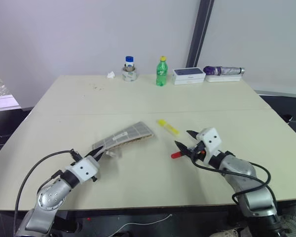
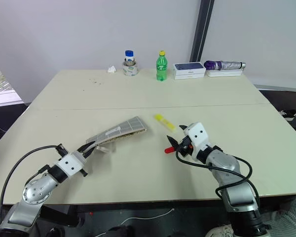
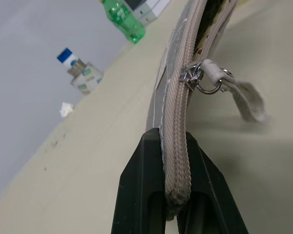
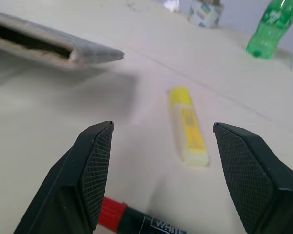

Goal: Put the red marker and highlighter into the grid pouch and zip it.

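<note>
The grid pouch [image 1: 124, 136] lies slightly raised at left centre of the table, its mouth gaping. My left gripper [image 1: 95, 156] is shut on the pouch's near end, its fingers [image 3: 145, 180] clamped on the zipper edge just below the slider and cord pull [image 3: 207, 80]. The yellow highlighter [image 1: 167, 127] lies flat to the right of the pouch. My right gripper [image 1: 183, 138] stands open just in front of the highlighter [image 4: 188, 131], nothing between its fingers. The red marker [image 1: 176, 155] lies under that gripper, with its red cap [image 4: 111, 213] and a bit of black barrel showing.
Along the table's far edge stand a white jar with a blue lid [image 1: 129, 70], a green bottle [image 1: 161, 72], a white box [image 1: 189, 75] and a purple folded umbrella [image 1: 223, 71]. A crumpled tissue [image 1: 111, 75] lies beside the jar.
</note>
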Available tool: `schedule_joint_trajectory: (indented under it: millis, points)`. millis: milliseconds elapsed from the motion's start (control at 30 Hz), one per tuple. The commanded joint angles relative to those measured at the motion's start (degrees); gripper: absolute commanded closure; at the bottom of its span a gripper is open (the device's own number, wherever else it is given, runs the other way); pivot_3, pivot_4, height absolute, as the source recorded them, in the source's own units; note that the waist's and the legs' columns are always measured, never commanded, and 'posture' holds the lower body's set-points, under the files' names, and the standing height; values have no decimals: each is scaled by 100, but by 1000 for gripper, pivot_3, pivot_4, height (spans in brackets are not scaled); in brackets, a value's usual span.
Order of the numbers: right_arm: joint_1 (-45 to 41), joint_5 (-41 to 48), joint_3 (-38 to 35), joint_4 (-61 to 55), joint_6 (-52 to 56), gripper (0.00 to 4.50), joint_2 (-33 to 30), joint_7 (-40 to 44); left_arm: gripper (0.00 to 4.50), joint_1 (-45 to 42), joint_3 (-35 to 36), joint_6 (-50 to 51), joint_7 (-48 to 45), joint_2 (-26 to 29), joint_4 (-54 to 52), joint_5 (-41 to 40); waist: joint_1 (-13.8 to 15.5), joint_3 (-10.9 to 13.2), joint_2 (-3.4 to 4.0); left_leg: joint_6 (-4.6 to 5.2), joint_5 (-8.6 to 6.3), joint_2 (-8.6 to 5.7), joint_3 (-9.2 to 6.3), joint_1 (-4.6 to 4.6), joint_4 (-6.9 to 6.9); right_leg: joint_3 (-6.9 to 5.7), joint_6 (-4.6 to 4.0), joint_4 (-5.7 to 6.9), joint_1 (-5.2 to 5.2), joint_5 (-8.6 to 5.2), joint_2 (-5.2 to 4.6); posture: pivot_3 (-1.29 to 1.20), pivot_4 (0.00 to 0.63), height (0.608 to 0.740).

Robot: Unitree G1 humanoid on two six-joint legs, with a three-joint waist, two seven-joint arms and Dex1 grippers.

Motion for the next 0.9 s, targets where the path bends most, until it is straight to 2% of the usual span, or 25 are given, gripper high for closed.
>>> schedule_joint_trajectory:
  millis: [33, 333, 633, 700, 800, 900]
  points:
    - [-435, -49, 186, 257, 28, 1123, 74, 6, 4500, -21, 170, 80, 145, -9, -211, -35, 0, 0, 0, 0, 0, 0, -1, 0, 0, 0, 0, 1, 0, 0, 0, 0, 150, 740]
    - [-1789, -300, 523, 1984, 410, 1123, 411, -192, 4500, -157, -1, 121, 217, -145, -356, 52, 5, 0, 0, 0, 0, -3, 0, -1, -3, 0, 0, 0, -3, 0, -1, 0, 150, 740]
    - [-2970, -638, 575, 4214, -12, 1123, 219, 38, 4500, -206, -115, 159, 211, -222, -476, 151, -11, 1, 1, 0, 0, -2, 7, -1, -10, 3, 0, 0, -9, 0, 0, 0, 150, 740]
    - [-3157, -545, 508, 4669, 253, 1123, 227, 222, 4500, -240, -117, 163, 219, -220, -471, 171, -12, 1, 1, 0, 0, -2, 9, -2, -11, 3, 0, 0, -9, 0, 0, 0, 150, 740]
    - [-3287, -520, 482, 5011, 409, 1970, 189, 410, 4500, -262, -128, 160, 216, -208, -492, 209, -12, 0, 2, -1, 1, -1, 10, -1, -12, 5, 0, 0, -9, 0, 0, 0, 150, 740]
    - [-3385, -554, 444, 5055, 413, 3548, 106, 442, 4500, -278, -125, 176, 215, -224, -476, 214, -3, 0, 2, -1, 1, -1, 9, -1, -10, 4, 0, 0, -8, 0, -1, 0, 150, 740]
